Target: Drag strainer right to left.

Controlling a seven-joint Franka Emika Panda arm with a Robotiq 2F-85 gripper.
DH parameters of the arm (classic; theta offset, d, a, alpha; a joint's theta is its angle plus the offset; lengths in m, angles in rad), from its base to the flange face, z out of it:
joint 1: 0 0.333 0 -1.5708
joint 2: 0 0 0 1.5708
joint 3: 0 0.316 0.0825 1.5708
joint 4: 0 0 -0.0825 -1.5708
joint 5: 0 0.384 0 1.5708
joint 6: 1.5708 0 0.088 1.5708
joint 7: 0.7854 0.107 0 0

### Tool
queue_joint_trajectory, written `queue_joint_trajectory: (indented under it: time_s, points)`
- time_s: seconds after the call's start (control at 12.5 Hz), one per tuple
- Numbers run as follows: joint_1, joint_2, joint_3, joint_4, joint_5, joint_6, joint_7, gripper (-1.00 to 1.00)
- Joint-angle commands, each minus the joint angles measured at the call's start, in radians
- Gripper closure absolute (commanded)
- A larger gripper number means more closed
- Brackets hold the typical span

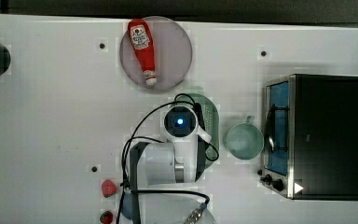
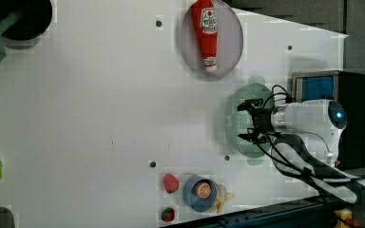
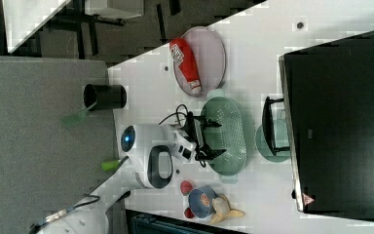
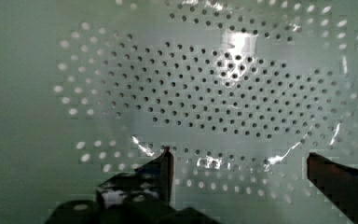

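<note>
**Wrist view: claw spread inside the strainer, drag not yet begun**

The wrist view looks straight into the perforated floor of the strainer, with the two dark fingertips standing wide apart over the holes and nothing between them. The gripper is open, poised low in the bowl, as the right view shows from the side; whether the tips already touch the plastic cannot be told.

In the top view the strainer lies partly under the arm, between the plate that carries the ketchup bottle and the mint-green cup, which sits just beside it toward the toaster oven. The left view places the strainer near the oven too, with a long stretch of bare white table on the left view's left.

As a judgement: the approach looks finished or nearly so, and the task's real work is all ahead. The strainer appears to sit at its starting place near the oven. What is left is to press or hook against the inner wall and pull it across the table away from the oven, keeping clear of the plate and the cup.
</note>
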Motion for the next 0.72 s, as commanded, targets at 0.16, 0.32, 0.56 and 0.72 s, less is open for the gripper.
queue_joint_trajectory:
  time_s: [0.16,0.32,0.56,0.72]
  points:
    - [0.008,0.055,0.001,0.012,0.016,0.063,0.083,-1.00]
    - [0.021,0.067,0.005,0.012,0.030,0.064,0.104,-1.00]
    - [0.045,0.069,0.014,0.014,0.033,0.064,0.105,-1.00]
    - [0.070,0.069,0.015,0.018,0.038,0.064,0.113,-1.00]
